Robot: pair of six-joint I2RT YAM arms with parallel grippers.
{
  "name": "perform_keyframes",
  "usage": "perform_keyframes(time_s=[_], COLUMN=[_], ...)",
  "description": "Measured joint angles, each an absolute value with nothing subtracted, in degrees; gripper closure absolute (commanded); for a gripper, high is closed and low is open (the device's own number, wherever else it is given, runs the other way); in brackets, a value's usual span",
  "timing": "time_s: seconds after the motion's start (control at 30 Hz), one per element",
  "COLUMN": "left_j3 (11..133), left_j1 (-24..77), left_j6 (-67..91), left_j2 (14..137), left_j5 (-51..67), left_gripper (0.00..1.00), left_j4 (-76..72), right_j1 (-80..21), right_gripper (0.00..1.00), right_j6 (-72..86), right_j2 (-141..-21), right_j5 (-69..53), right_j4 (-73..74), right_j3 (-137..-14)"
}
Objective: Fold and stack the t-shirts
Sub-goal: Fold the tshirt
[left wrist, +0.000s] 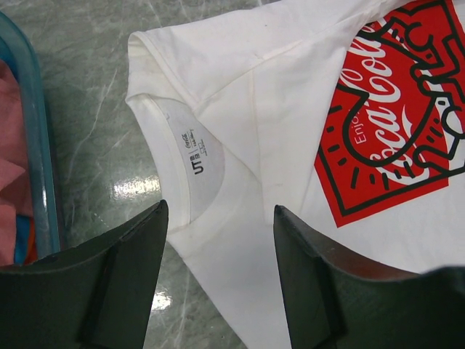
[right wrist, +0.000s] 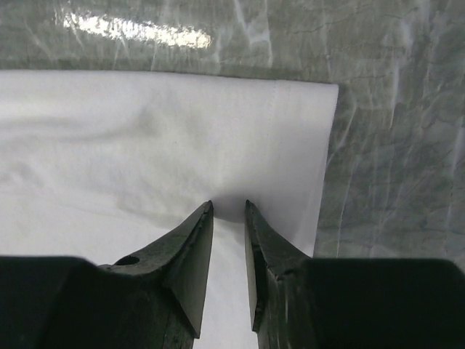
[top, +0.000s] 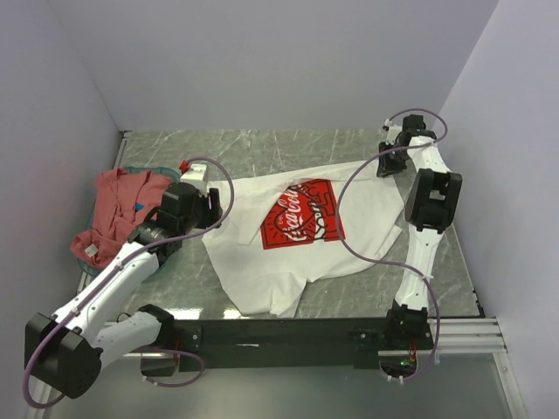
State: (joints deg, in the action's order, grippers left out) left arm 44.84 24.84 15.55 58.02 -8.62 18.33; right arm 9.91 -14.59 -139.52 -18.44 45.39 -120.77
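Far left: teal plastic basket [left wrist: 40, 160], with a crumpled salmon-red cloth t-shirt [top: 118, 209] heaped inside and spilling over the rim. Just right of it, left gripper [left wrist: 218, 218] — fingers spread wide, holding nothing, hovering over the collar and tag of a white cloth t-shirt with a red square Coca-Cola print [top: 288, 253]. Spread print-up across the middle of the grey marbled table [top: 262, 148], rumpled along the near edge. Far right, right gripper [right wrist: 229, 207] — fingers narrowed to a slim gap, tips down on a plain white corner beside a stitched hem; pinched or merely touched, cannot tell.
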Motion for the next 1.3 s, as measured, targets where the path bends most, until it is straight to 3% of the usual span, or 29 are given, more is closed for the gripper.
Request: perform_keyframes(time_s=[0.4,0.87,1.07,1.3], left_j3=[45.1,67.5,76.4,82.5], left_j1=[24.8,24.8,24.6,24.5], left_j6=[15.3,10.2,8.8,8.9], left_j2=[60.4,93.7,105.4,112.5], left_j5=[-5.5,1.4,4.3,4.8], left_gripper=[0.34,0.43,0.44,0.47], left_j4=[17.4,18.9,22.0,24.9], right_j1=[10.1,10.3,9.9,9.9], right_gripper=[0.66,0.60,0.59,0.59], right_j6=[-17.5,-24.2,-25.9,-27.1], right_j2=[-132.2,-105.8,-100.8,-97.9], right_j5=[-20.2,-43.0,-47.2,-49.2], right_j4=[46.3,44.2,44.1,43.8], right_j3=[-113.3,-92.4,-81.4,-77.3])
